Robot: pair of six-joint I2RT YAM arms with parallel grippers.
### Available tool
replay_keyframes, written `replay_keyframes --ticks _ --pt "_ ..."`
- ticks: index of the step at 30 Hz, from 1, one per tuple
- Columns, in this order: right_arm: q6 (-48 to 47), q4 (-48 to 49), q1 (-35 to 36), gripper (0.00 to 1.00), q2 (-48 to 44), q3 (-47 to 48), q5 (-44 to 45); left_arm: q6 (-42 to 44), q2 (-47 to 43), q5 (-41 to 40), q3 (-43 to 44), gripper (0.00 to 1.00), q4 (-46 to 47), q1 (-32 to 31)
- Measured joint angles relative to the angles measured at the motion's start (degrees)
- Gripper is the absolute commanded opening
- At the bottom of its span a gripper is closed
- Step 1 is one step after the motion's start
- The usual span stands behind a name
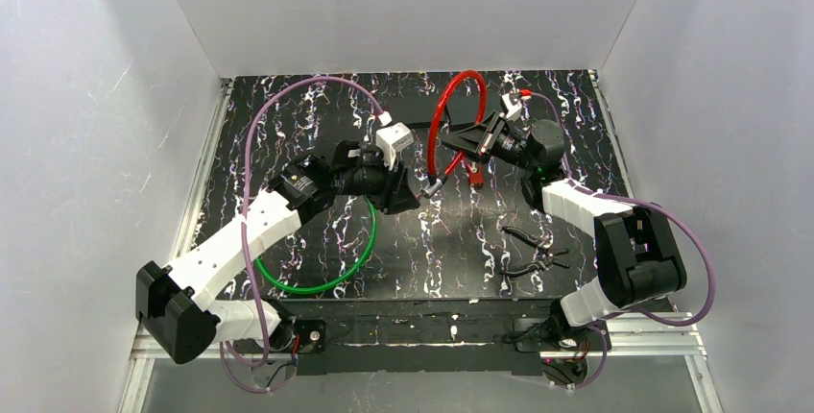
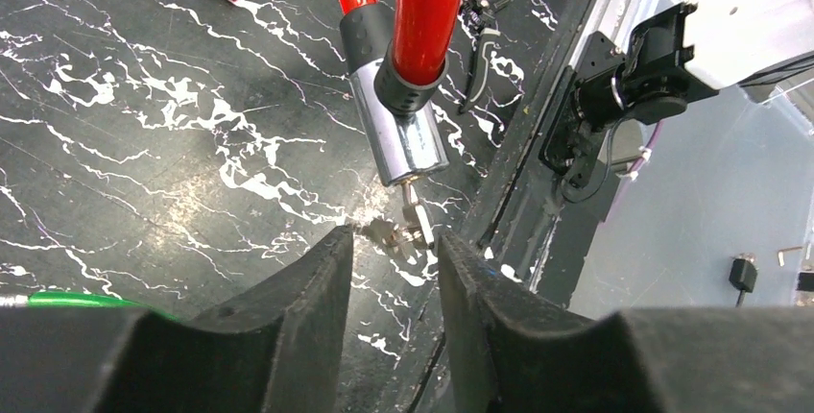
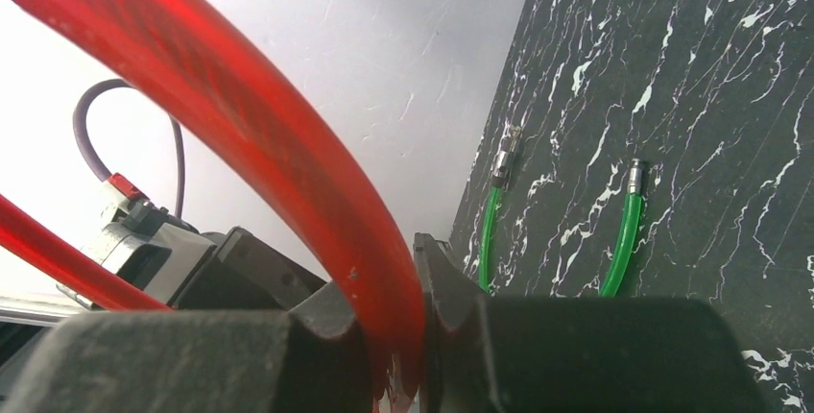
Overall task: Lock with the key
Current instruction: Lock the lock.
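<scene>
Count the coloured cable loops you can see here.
2. The red cable stands upright near the centre, clamped in the right end effector. The green cable lies flat to the left, partly hidden under the left arm.

A green cable loop [image 1: 338,283] is lying on the black marbled table's [image 1: 288,115] left half, while black pliers [image 1: 547,255] are resting near its right front.

The cable lock [image 1: 451,110] is glossy red, with black collars and a chrome barrel [image 2: 403,139]; its key [image 2: 411,226] looks silvery, though blurred. A second cable [image 1: 371,235] is green. The tabletop [image 1: 288,134] is black with white marble veining. Arm wiring [image 1: 326,78] is purple. The enclosure walls [image 1: 96,96] are plain pale grey.
</scene>
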Motion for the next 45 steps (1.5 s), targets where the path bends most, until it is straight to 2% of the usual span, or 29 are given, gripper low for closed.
replay_keyframes --ticks 5,19,29,34,40,45 --pt "-0.9 -1.2 0.0 0.01 0.0 0.0 0.0 -1.0 1.2 -0.1 0.0 0.01 0.1 0.0" --pt "-5.0 -10.3 -1.3 0.01 0.0 4.0 0.0 -3.9 -0.1 -2.3 -4.7 0.0 3.7 -0.5" --pt "-7.3 -11.7 -6.7 0.01 1.2 9.5 3.0 -7.7 -3.0 -1.3 -11.8 0.0 0.9 -1.1" --pt "-16.3 -20.8 -6.6 0.01 1.5 13.3 3.6 -10.0 -5.5 -0.3 -12.9 0.0 1.1 0.5" --pt "-31.8 -36.9 -5.1 0.01 1.9 16.5 6.5 -13.7 -8.6 -0.1 -14.7 0.0 2.3 6.7" --pt "-40.2 -46.1 -2.6 0.01 4.1 17.2 9.8 -16.6 -9.0 -0.1 -15.0 0.0 2.3 12.2"
